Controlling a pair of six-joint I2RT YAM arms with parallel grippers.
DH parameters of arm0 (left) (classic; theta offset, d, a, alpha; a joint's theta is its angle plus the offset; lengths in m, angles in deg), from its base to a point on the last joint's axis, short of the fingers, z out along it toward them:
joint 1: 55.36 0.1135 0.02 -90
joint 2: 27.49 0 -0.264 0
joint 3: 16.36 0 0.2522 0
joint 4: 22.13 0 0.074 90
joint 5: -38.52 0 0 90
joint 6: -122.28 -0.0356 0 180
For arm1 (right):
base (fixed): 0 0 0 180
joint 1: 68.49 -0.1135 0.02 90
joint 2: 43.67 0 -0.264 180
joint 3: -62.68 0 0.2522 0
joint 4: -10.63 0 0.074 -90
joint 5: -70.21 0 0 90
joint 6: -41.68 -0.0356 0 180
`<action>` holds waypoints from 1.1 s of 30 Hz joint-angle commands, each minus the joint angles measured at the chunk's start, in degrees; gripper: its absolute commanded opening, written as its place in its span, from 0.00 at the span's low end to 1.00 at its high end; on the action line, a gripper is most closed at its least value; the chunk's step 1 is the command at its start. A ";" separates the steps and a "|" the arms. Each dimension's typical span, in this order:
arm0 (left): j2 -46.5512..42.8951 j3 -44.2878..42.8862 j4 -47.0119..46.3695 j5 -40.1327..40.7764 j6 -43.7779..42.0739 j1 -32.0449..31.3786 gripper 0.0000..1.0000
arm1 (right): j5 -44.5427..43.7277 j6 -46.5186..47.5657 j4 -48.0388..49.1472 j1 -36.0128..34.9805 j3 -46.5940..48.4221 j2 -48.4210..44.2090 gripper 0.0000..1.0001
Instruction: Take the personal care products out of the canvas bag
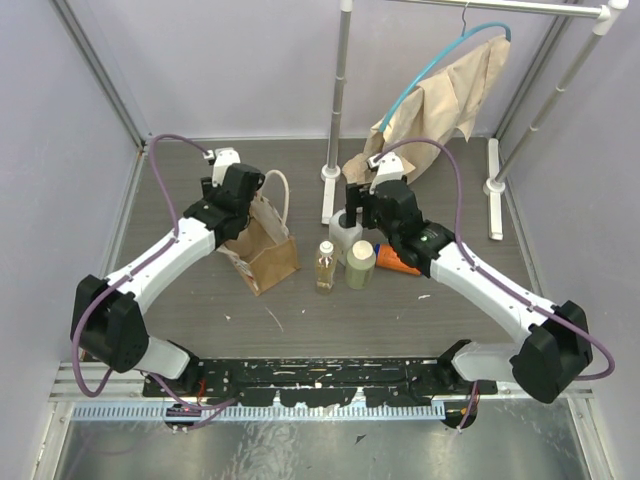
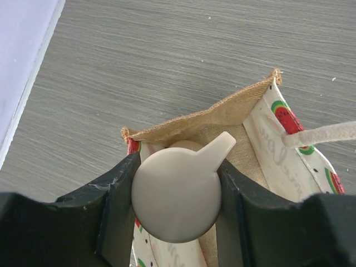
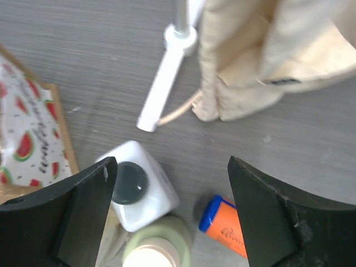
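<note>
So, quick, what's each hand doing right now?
Left gripper: fingers shut on a pale bottle cap, above the canvas bag.
Right gripper: open, holding nothing.

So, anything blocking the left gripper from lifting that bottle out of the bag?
Nothing visible. The left gripper pinches the pale cap, the canvas bag mouth is open around it, and the cream handle lies aside.

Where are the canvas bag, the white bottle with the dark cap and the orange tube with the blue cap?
canvas bag (image 1: 272, 260): top external view, on its tan side panel.
white bottle (image 3: 158, 194): right wrist view, on its white shoulder.
orange tube (image 3: 225, 231): right wrist view, on its orange body.
</note>
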 commanded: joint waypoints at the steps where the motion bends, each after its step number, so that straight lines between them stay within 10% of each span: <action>1: -2.62 -3.19 -5.13 -1.56 -2.49 0.25 0.00 | -11.73 -9.89 -16.56 2.41 6.11 1.80 0.87; 12: -11.52 -15.16 2.05 -11.60 -5.62 0.16 0.00 | -3.27 -45.02 -19.43 12.64 -9.91 -10.79 1.00; 20: -14.88 -27.49 13.61 -16.21 -2.95 0.16 0.00 | -5.96 -68.43 -41.05 12.88 0.44 -9.26 1.00; 33: -11.04 -54.41 38.99 -15.27 -2.00 -0.50 0.00 | 5.29 -71.18 -47.55 21.35 4.77 5.61 0.96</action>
